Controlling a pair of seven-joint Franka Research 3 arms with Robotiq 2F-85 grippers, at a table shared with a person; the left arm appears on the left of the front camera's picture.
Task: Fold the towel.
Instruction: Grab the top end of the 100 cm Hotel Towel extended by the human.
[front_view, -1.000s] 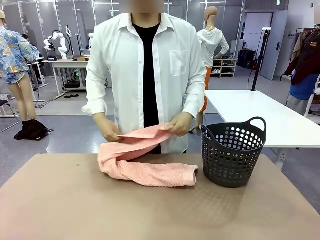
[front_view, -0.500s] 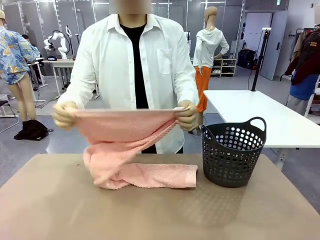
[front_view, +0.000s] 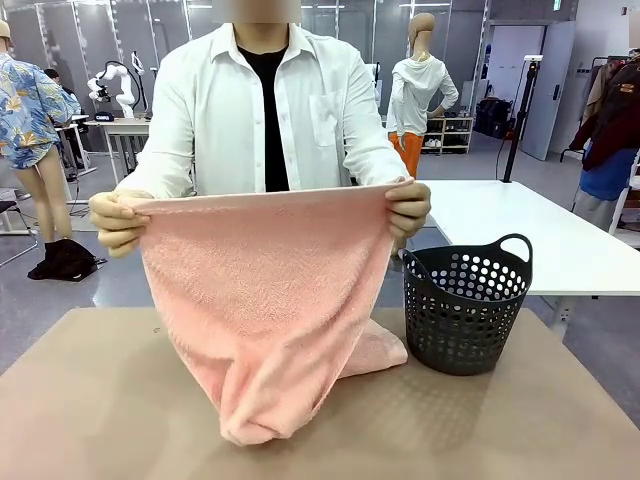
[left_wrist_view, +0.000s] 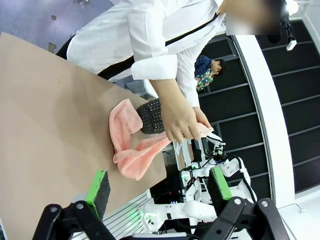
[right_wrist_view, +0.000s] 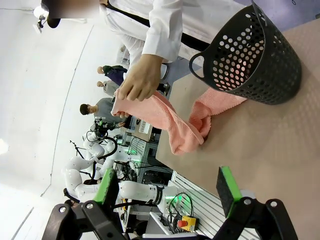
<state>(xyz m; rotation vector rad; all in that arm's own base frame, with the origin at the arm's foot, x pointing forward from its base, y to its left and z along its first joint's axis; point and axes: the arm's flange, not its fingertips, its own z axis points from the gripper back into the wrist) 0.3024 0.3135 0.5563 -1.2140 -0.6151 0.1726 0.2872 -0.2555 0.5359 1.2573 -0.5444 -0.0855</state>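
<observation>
Towel (front_view: 265, 310) hangs spread between the person's right hand (front_view: 118, 222) and left hand (front_view: 408, 210), each pinching a top corner, likely to shake it flat before folding. Its lower end sags onto the counter (front_view: 90, 400), apparently bunched behind, just beside the basket (front_view: 466, 300). Left tool (left_wrist_view: 159, 186) and right tool (right_wrist_view: 167, 186) hover well back, jaws wide apart, holding nothing.

A person's hand (right_wrist_view: 137, 80) pinches the pale salmon-pink terry cloth towel (right_wrist_view: 175, 125), which sags onto the brown tabletop (right_wrist_view: 270, 150) just beside the black perforated plastic basket (right_wrist_view: 260, 55). The right gripper (right_wrist_view: 167, 186) holds its green-padded fingers wide apart, empty.
</observation>
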